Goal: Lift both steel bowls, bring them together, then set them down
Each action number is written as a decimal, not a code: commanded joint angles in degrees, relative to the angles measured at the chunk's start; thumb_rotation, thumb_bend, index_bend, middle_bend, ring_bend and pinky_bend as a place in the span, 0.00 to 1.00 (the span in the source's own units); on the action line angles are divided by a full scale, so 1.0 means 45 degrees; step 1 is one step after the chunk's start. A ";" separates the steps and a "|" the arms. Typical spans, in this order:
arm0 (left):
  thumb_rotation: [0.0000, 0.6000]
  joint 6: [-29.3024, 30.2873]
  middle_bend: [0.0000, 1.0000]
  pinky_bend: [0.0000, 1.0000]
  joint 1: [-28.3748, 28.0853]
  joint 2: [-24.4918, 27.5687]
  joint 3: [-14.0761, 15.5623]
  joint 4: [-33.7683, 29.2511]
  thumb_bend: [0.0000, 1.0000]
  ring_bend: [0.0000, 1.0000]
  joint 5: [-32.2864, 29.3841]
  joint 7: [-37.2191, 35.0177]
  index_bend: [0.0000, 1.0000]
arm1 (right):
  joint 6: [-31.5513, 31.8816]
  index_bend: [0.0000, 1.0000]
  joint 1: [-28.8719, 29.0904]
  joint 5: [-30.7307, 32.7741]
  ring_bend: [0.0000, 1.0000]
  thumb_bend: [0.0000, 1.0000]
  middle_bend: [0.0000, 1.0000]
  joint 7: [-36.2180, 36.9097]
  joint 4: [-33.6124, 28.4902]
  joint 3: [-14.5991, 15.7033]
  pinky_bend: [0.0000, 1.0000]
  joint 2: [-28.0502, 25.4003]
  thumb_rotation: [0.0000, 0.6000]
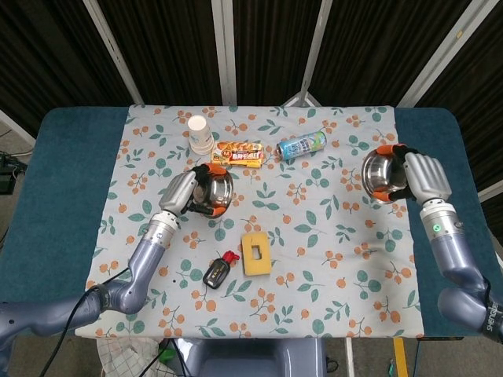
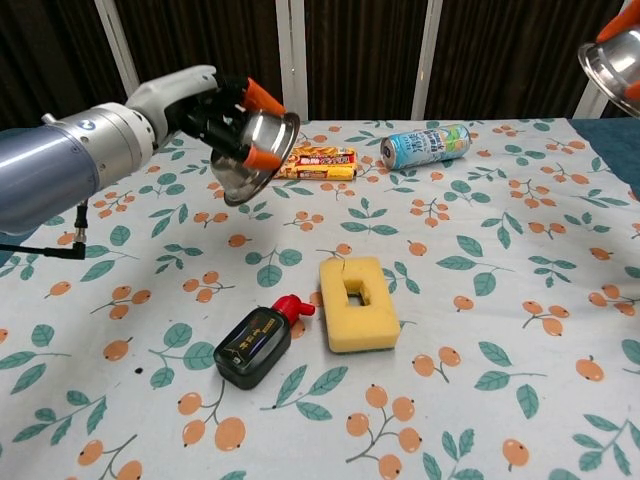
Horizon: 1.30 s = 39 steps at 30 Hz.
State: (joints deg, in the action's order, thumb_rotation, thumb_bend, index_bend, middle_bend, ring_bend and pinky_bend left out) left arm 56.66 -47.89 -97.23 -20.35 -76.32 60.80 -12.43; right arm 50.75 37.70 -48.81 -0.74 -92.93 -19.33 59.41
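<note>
My left hand (image 1: pixel 187 191) (image 2: pixel 200 100) grips a steel bowl (image 1: pixel 217 189) (image 2: pixel 255 150) by its rim and holds it tilted, mouth to the right, well above the cloth. My right hand (image 1: pixel 422 176) grips the second steel bowl (image 1: pixel 377 173) (image 2: pixel 612 62) at the right side, also raised and tilted, mouth to the left. In the chest view only that bowl's rim and orange fingertips (image 2: pixel 620 22) show at the top right corner. A wide gap lies between the two bowls.
On the floral cloth (image 1: pixel 330 236) lie a yellow sponge (image 1: pixel 255 253) (image 2: pixel 357 302), a black bottle with red cap (image 1: pixel 218 269) (image 2: pixel 259 342), a snack packet (image 1: pixel 239 154) (image 2: pixel 320 161), a can on its side (image 1: pixel 302 145) (image 2: pixel 425 145) and stacked paper cups (image 1: pixel 200 133).
</note>
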 commanded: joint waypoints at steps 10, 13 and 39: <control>1.00 0.1806 0.32 0.47 0.0961 -0.1070 -0.0607 0.1681 0.06 0.23 0.3329 -0.9173 0.35 | -0.1043 0.50 -0.0205 -0.1159 0.48 0.13 0.38 0.5061 -0.0712 -0.1622 0.47 0.0680 1.00; 1.00 0.2036 0.30 0.46 0.0969 -0.1410 -0.0560 0.2138 0.06 0.21 0.3532 -1.0037 0.34 | -0.1286 0.50 -0.0234 -0.1222 0.48 0.13 0.38 0.5837 -0.0869 -0.1774 0.47 0.0817 1.00; 1.00 0.3357 0.27 0.46 0.0114 -0.4870 -0.0317 0.5898 0.06 0.20 0.4339 -1.3316 0.34 | -0.1108 0.50 0.0376 -0.0200 0.48 0.14 0.38 0.6786 -0.1131 -0.1788 0.47 0.2663 1.00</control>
State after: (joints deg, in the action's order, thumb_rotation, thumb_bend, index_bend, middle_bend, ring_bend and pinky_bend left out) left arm 71.47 -46.95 -118.43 -21.99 -50.39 80.00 -72.01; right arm 45.13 38.85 -50.87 30.38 -97.93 -27.41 70.45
